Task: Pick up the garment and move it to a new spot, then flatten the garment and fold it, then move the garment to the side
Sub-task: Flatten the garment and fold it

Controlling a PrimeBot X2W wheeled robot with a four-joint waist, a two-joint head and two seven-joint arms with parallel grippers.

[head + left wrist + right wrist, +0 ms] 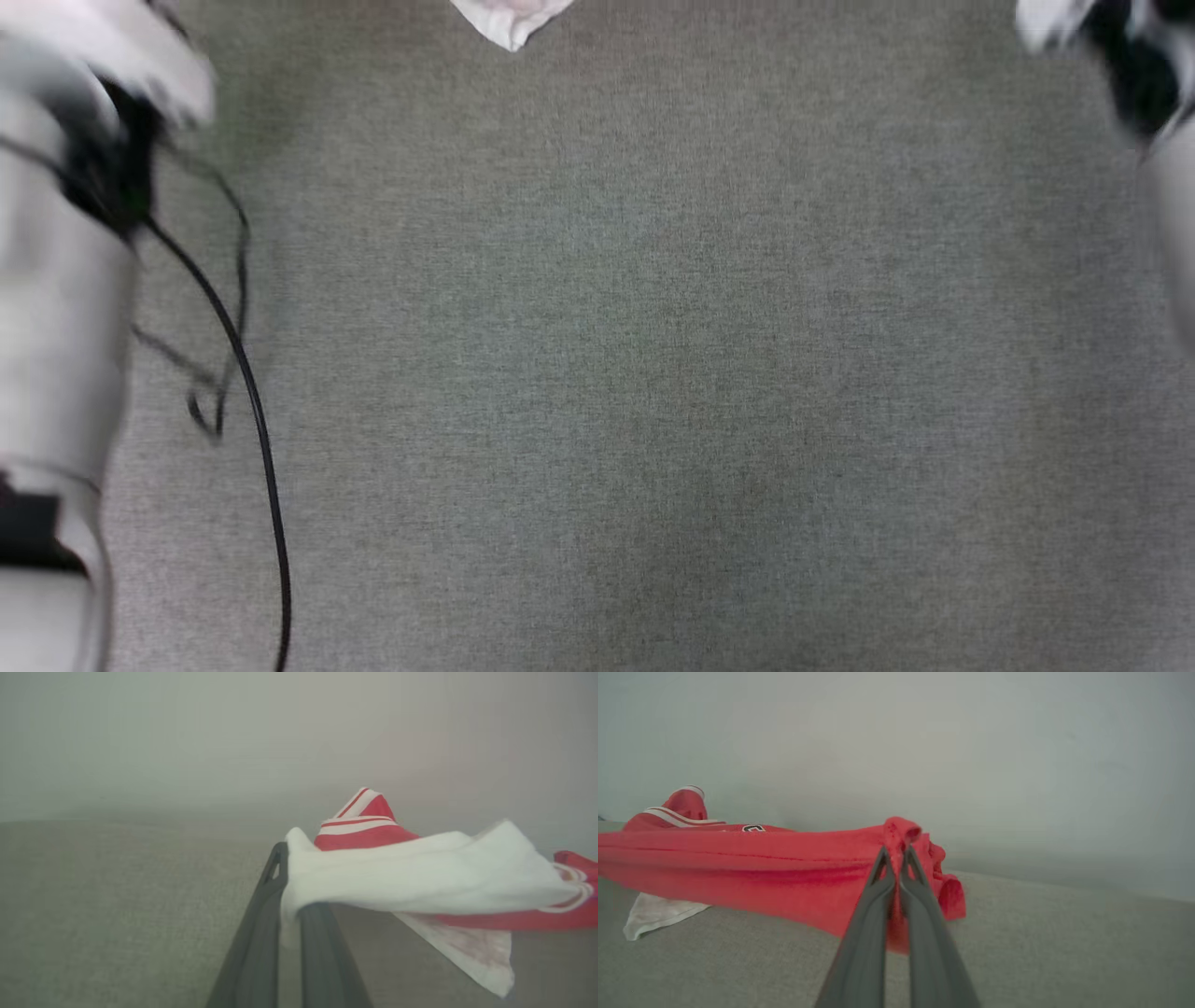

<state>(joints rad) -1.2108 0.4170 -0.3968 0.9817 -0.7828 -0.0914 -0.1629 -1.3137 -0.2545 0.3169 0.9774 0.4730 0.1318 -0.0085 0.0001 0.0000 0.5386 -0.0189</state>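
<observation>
- Step in hand looks like the carry: the jersey T-shirt [761, 868] hangs stretched between both jaws, low over the grey bench [597, 373], toward its far edge.
- Your left jaws are pinched tight on the white sleeve [411, 872]; right jaws clamped on bunched red fabric [906, 833].
- Next: you lower evenly, keeping tension, to lay it flat.

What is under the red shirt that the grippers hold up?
Under the shirt is the grey cloth surface; a white part of the shirt hangs down and seems to rest on it. The surface behind the stretched shirt is clear.
</observation>
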